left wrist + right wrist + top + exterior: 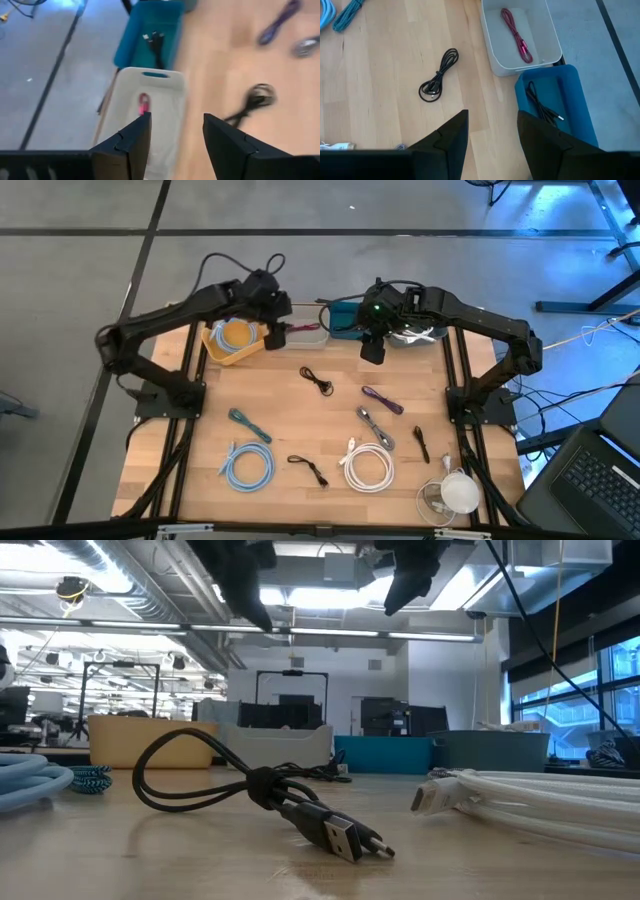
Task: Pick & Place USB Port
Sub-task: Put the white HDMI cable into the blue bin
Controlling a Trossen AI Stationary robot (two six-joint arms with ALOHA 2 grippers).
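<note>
Just beyond the open right gripper (pixel 490 132); black cable (pixel 437 83).

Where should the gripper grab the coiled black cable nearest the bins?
Probably at the bundled middle of the black cable, where the strands are pinched together, coming straight down with fingers across the bundle. It lies flat on the bare table, clear of the white bin, and the right gripper hangs open nearby.

A laptop (pixel 590 480) sits beside the table (pixel 330 420), near black floor cables (pixel 560 395).
</note>
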